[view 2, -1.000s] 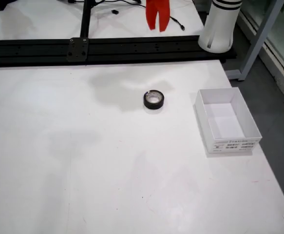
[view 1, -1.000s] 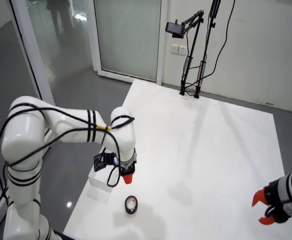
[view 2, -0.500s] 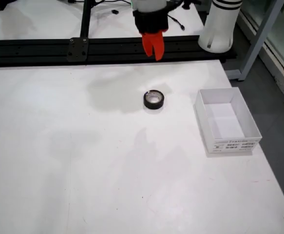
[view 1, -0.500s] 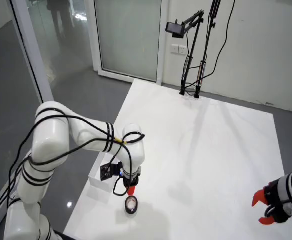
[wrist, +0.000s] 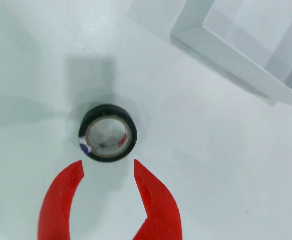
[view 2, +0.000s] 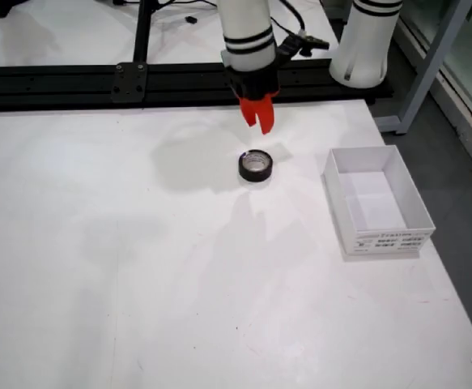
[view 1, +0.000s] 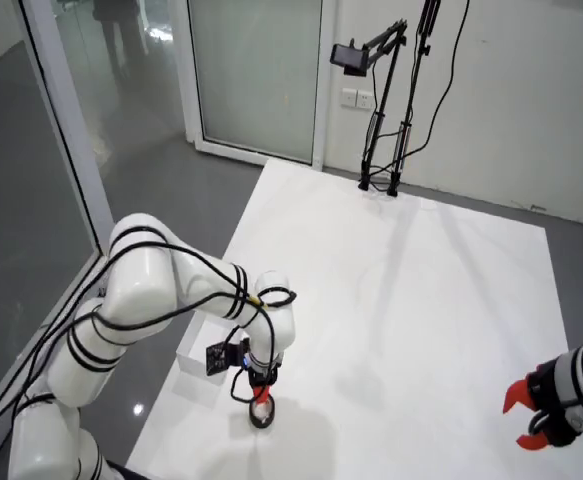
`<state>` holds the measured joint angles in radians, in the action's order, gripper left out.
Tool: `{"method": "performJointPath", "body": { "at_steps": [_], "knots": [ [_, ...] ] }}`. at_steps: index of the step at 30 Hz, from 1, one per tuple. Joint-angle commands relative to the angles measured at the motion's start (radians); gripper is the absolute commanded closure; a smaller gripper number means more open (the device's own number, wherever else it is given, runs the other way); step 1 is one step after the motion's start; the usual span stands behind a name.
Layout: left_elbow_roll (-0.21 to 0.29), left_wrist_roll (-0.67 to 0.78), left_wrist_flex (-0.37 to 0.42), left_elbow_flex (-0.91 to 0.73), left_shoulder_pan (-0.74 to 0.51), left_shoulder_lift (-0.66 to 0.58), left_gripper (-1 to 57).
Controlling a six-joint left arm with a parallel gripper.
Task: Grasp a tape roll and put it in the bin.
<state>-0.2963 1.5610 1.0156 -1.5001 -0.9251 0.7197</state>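
A black tape roll [wrist: 107, 133] lies flat on the white table, also seen as the tape roll [view 2: 256, 166] and the tape roll [view 1: 261, 413]. My gripper [wrist: 108, 168] with red fingers hangs open just above and short of the roll, nothing between its fingers. From the overhead view the gripper [view 2: 259, 123] hovers a little behind the roll; in the side view the gripper [view 1: 259, 394] is right over it. The white open bin [view 2: 376, 201] stands to the right of the roll, its corner, the bin [wrist: 246, 47], showing at the upper right of the wrist view.
A black rail [view 2: 98, 81] runs along the table's far edge with a white arm base [view 2: 367, 44] at its right end. A second arm's red gripper [view 1: 527, 415] stays at the lower right. A camera stand [view 1: 381, 120] is at the far end.
The arm has swung in and come down toward the tape roll; the gripper now hangs just over it. The roll and bin have not moved.
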Motion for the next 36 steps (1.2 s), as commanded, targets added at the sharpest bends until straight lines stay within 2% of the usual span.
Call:
{"method": "performJointPath", "body": {
  "at_steps": [1, 10, 24, 36],
  "knots": [
    [-0.023, 0.037, -0.083, 0.000, 0.031, 0.125, 34.8],
    [-0.038, 0.074, -0.140, 0.000, 0.043, 0.170, 34.8],
    [-0.083, 0.077, -0.152, 0.032, 0.072, 0.191, 34.9],
    [-0.086, 0.077, -0.154, 0.133, 0.066, 0.271, 35.2]
  ]
}}
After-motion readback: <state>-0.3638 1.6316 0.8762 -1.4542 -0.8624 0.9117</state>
